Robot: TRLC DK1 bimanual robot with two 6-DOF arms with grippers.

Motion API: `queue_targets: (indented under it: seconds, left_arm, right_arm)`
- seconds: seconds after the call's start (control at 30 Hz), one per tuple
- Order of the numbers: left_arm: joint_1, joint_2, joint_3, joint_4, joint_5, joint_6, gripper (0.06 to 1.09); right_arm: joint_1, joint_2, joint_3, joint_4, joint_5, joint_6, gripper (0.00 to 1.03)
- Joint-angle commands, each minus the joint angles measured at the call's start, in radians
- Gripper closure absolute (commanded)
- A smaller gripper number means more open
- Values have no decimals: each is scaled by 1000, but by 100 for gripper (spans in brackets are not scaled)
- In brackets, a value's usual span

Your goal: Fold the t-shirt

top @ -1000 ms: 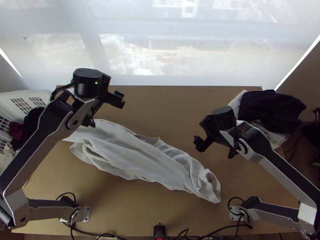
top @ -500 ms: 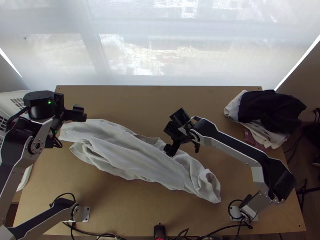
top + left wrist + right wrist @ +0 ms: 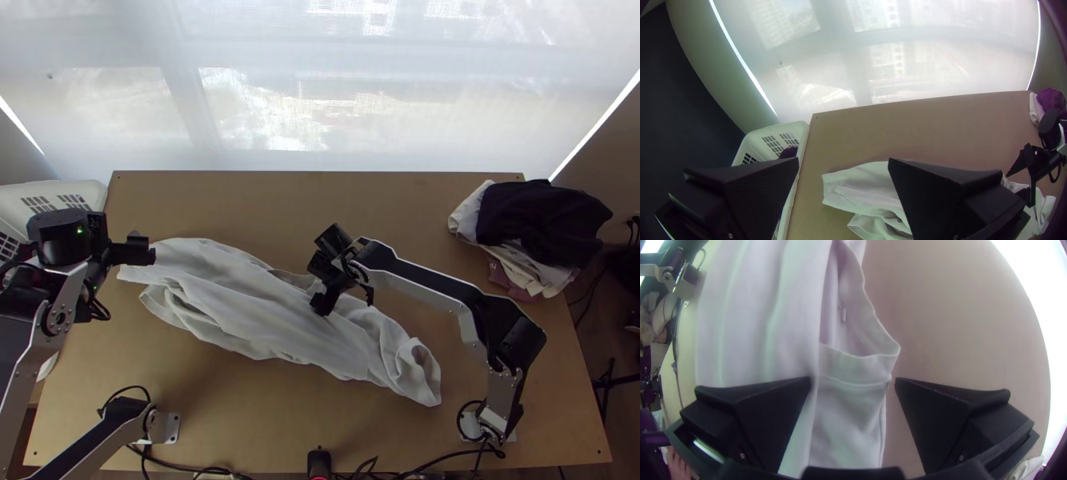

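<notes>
My left gripper (image 3: 142, 250) is at the left end of the white t-shirt (image 3: 240, 308) in the top view. The shirt lies bunched lengthwise, running diagonally from back left to front right. Over its middle, by a hemmed opening, is my right gripper (image 3: 324, 304). In the left wrist view the left gripper (image 3: 844, 158) stands open, with a squared shirt end (image 3: 853, 182) beyond it and nothing between its fingers. The right wrist view has the right gripper (image 3: 852, 378) open, its fingers on either side of the shirt's hemmed edge (image 3: 858, 364); whether they touch cloth I cannot tell.
A white basket (image 3: 92, 192) stands off the table's back left corner. Dark and light clothes (image 3: 540, 220) are piled at the back right. Cables and a small black device (image 3: 318, 462) lie along the near edge. Bare table (image 3: 360, 200) extends behind the shirt.
The left gripper has moved left and toward the near edge. My right gripper has travelled left from bare table to over the shirt's middle. The shirt lies as before.
</notes>
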Motion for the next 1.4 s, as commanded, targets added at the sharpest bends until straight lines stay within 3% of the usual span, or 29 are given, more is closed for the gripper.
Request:
queue_targets:
  seconds: [0.0, 0.1, 0.4, 0.97, 1.37]
  left_arm:
    - [21, -40, -38, -19, 1, -6, 11]
    - [24, -53, -54, -21, 1, -6, 11]
    - [27, -60, -69, -21, 9, -14, 11]
    - [37, -71, -87, -14, 30, -29, 11]
    - [24, -100, -121, -56, 95, -43, 11]
  right_arm:
    - [-14, 84, 58, 21, -5, 3, 16]
    - [-19, 110, 89, 21, -11, 0, 29]
    - [-36, 118, 111, 21, -44, -53, 100]
    - [-186, 41, 212, 30, -42, -25, 100]
    - [-327, 32, 404, 33, -5, -8, 100]
